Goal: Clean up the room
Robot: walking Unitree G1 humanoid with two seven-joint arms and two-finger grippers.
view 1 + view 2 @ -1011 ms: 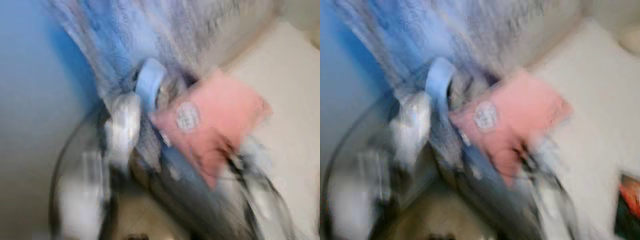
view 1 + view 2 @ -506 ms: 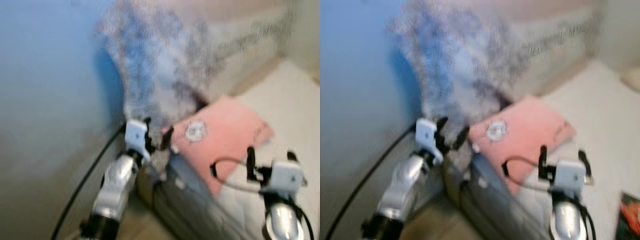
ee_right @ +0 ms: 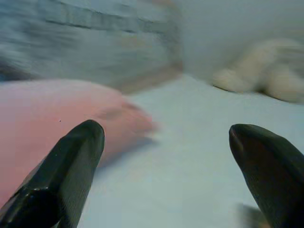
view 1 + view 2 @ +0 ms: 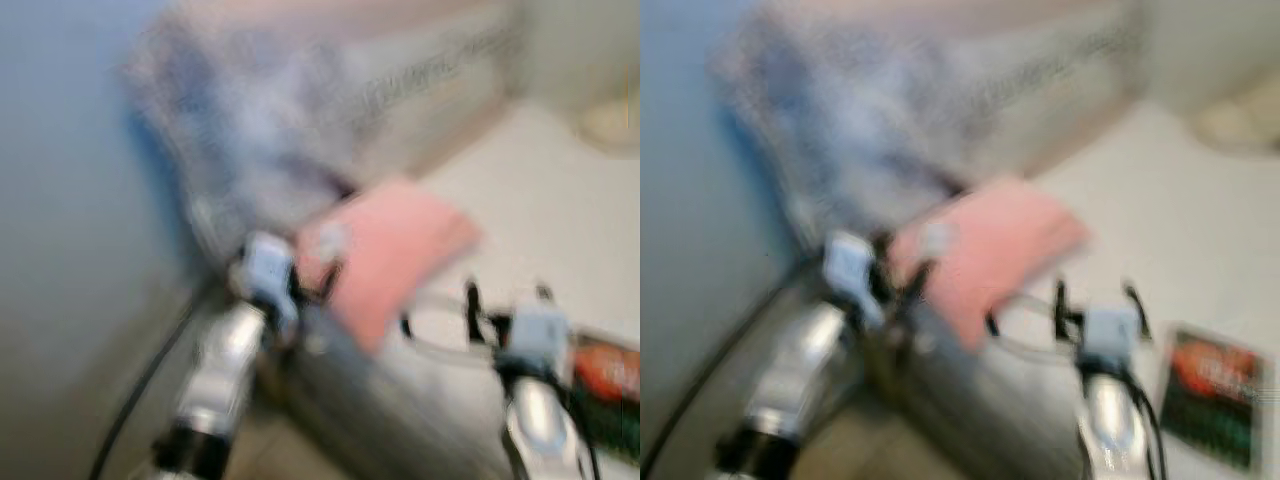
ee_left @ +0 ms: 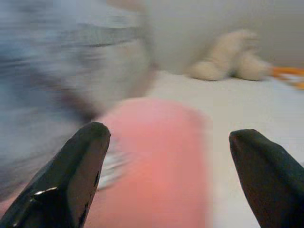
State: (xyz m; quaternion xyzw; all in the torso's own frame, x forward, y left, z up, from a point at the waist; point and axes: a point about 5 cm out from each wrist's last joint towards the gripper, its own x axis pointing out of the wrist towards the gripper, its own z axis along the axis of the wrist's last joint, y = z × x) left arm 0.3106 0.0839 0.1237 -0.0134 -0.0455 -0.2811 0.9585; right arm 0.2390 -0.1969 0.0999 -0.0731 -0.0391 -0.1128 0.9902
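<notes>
Everything's pretty smeared with blur, but here's what can be made out. A soft, squarish pink pillow (image 4: 395, 250) with a small pale round patch lies at the near corner of a white bed (image 4: 520, 190), about the middle of the head views, and it looks plump and smooth. Behind it, filling the upper left, hangs a mottled blue-grey cloth (image 4: 250, 130), fuzzy or patterned, I can't tell which. The left gripper (image 4: 300, 285) sits at the bed's corner just beside the pillow's left edge, its black fingers spread apart with nothing between them; in the left wrist view the pillow lies straight ahead in the gap between the two rounded black fingertips (image 5: 83, 156). The right gripper (image 4: 505, 300) hovers over the white sheet to the right of the pillow, jaws also wide apart and empty, with a thin black cable looping off it. At the lower right of the head views a flat, glossy book (image 4: 1215, 395) with a red-and-green cover lies on the sheet. A cream plush toy (image 3: 266, 71), lumpy and furry, rests at the far end of the bed against the pale wall.
</notes>
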